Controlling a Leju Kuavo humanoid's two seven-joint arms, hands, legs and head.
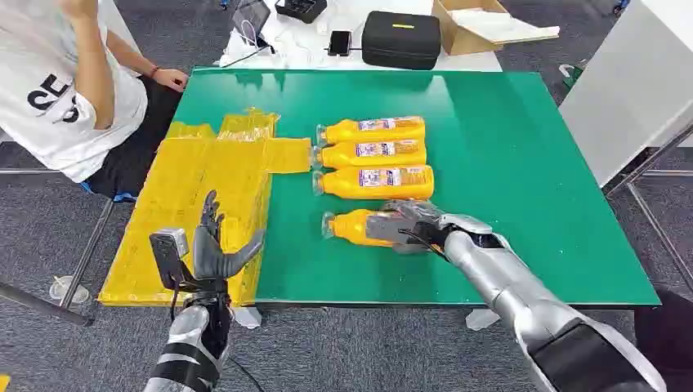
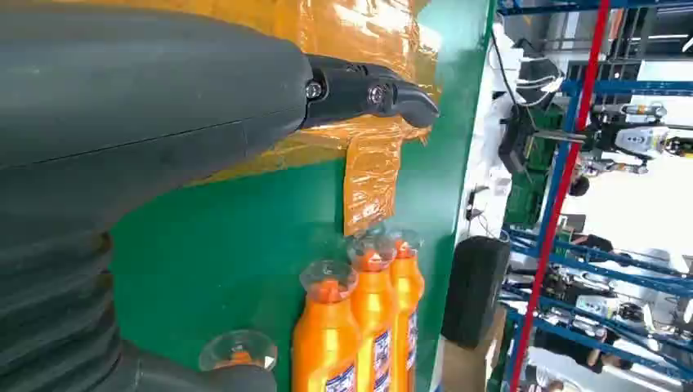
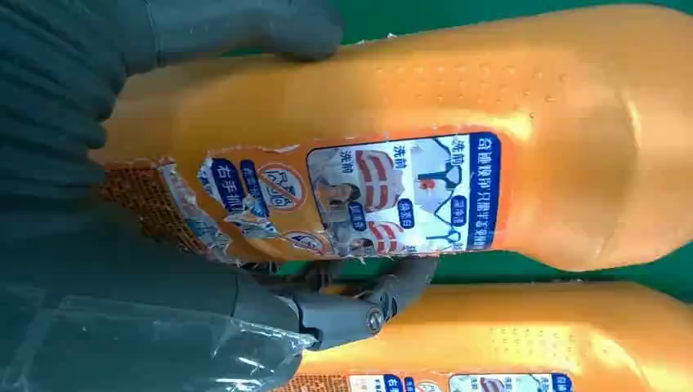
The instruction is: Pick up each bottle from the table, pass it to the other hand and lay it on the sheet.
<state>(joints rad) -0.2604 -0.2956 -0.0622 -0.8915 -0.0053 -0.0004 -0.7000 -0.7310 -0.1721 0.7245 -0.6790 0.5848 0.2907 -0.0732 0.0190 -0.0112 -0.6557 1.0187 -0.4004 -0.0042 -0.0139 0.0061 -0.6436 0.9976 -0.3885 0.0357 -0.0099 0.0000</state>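
Observation:
Four orange bottles lie on their sides on the green table, caps toward the yellow sheet. My right hand grips the nearest bottle around its body; in the right wrist view the thumb and fingers wrap the labelled bottle, which still lies on the table beside its neighbour. The other three bottles lie side by side behind it. My left hand is open, fingers up, over the sheet's near edge. The left wrist view looks past its fingers at the bottle caps.
A person sits at the table's far left corner with a hand on the edge. Behind the green table are a black case, a cardboard box and a phone. A white table stands at right.

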